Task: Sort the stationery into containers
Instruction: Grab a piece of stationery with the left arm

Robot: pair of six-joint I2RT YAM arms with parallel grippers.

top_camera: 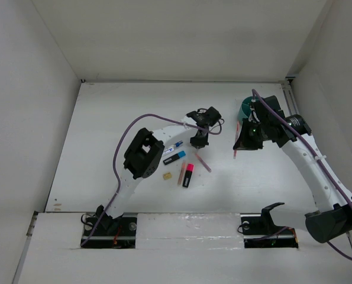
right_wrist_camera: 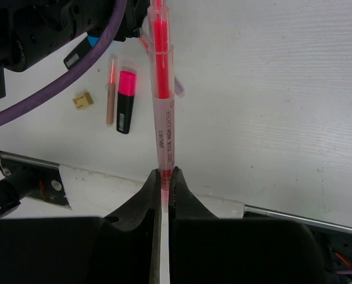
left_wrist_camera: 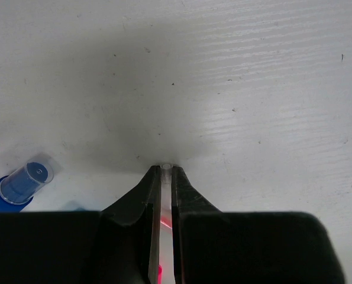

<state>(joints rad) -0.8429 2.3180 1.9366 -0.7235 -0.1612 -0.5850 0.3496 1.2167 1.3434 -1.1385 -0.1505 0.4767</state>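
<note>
My left gripper (top_camera: 197, 144) is down at the table, shut on the upper end of a thin pink pen (top_camera: 203, 163). The pen's clear tip (left_wrist_camera: 165, 168) shows between the closed fingers. My right gripper (top_camera: 242, 142) is shut on another pink pen (right_wrist_camera: 162, 89) and holds it above the table, just in front of the teal cup (top_camera: 245, 110). On the table left of the left gripper lie a clear blue-capped tube (top_camera: 174, 146), a blue-capped black highlighter (top_camera: 174, 157), a tan block (top_camera: 166, 176), one more pink pen (top_camera: 181, 173) and a pink-capped black highlighter (top_camera: 188, 175).
The teal cup stands at the back right, near the right wall (top_camera: 317, 71), half hidden by the right arm. The left arm's purple cable (top_camera: 141, 120) loops over the table's left middle. A blue cap (left_wrist_camera: 26, 180) lies close to the left fingers.
</note>
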